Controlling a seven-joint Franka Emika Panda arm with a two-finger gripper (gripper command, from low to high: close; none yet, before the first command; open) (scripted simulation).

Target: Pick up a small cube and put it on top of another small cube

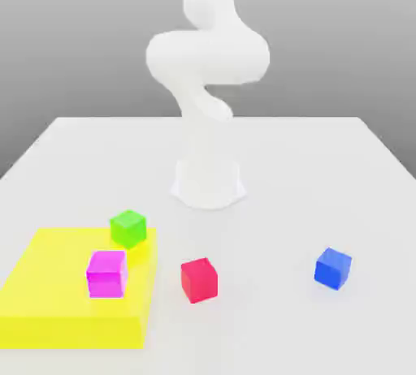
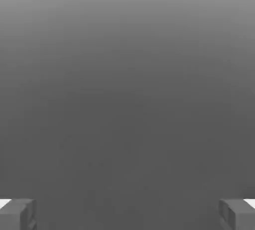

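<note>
Standing nearest in the exterior view, a flat yellow block (image 1: 49,304) is seen on the white counter (image 1: 325,170), at the exterior view's left. A magenta cube (image 1: 106,273) is placed on top of this yellow block, near its right part. Just beside the block, toward the exterior view's right, a red cube (image 1: 199,279) rests on the counter, apart from the block's edge. The blue cube (image 1: 333,268) is found well apart from the others, on the exterior view's right side, alone on the counter. A little farther back, the green cube (image 1: 128,228) is seen at the far right corner of the yellow block; whether it sits on the block or just behind it cannot be told. Farther still, the white base of the arm (image 1: 208,122) is fixed at the middle of the counter, and the arm rises and bends above it. In the hand view, the pincer (image 2: 127,214) is released: its two grey fingertips (image 2: 17,214) are held wide apart, with nothing between them, before a plain grey background.
</note>
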